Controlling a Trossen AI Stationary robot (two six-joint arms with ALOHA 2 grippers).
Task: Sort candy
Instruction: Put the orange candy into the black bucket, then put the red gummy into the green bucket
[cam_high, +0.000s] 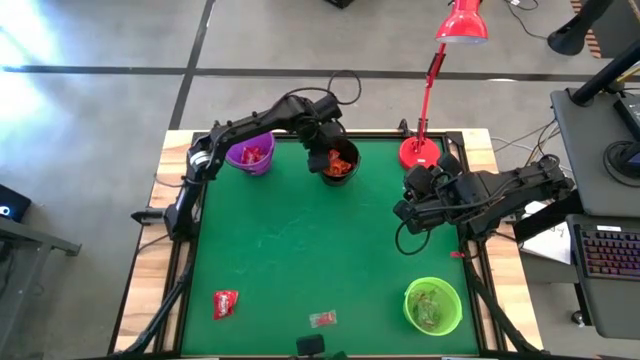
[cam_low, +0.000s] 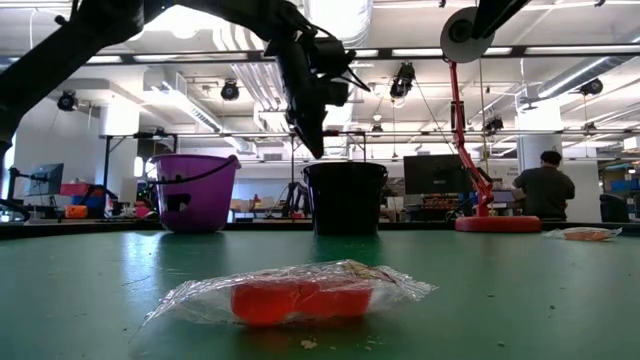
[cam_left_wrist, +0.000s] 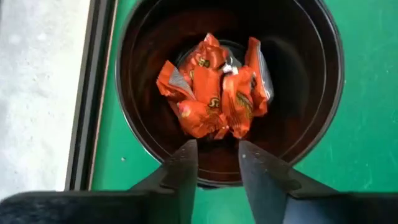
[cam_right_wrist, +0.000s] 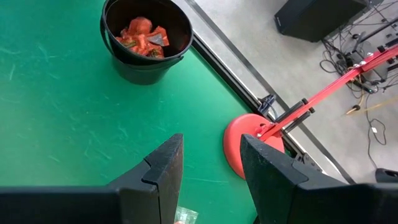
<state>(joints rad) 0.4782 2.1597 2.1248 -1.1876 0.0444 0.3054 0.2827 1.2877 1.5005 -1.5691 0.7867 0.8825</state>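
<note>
My left gripper (cam_left_wrist: 217, 152) hangs open over the black cup (cam_high: 338, 166), fingers pointing down into its mouth with nothing between them. Several orange-wrapped candies (cam_left_wrist: 214, 87) lie in the bottom of that cup. The purple cup (cam_high: 250, 156) to its left holds red candy. A red-wrapped candy (cam_high: 226, 303) and a clear-wrapped one (cam_high: 322, 319) lie flat on the green mat near the front edge; the clear one (cam_low: 290, 295) fills the low view's foreground. My right gripper (cam_right_wrist: 211, 152) waits open above the mat's right side, touching nothing.
A green cup (cam_high: 432, 305) with greenish candy stands at the front right. The red lamp's base (cam_high: 420, 152) sits at the back right, close to my right arm. Another wrapped candy (cam_low: 585, 234) lies on the mat near that base. The mat's middle is bare.
</note>
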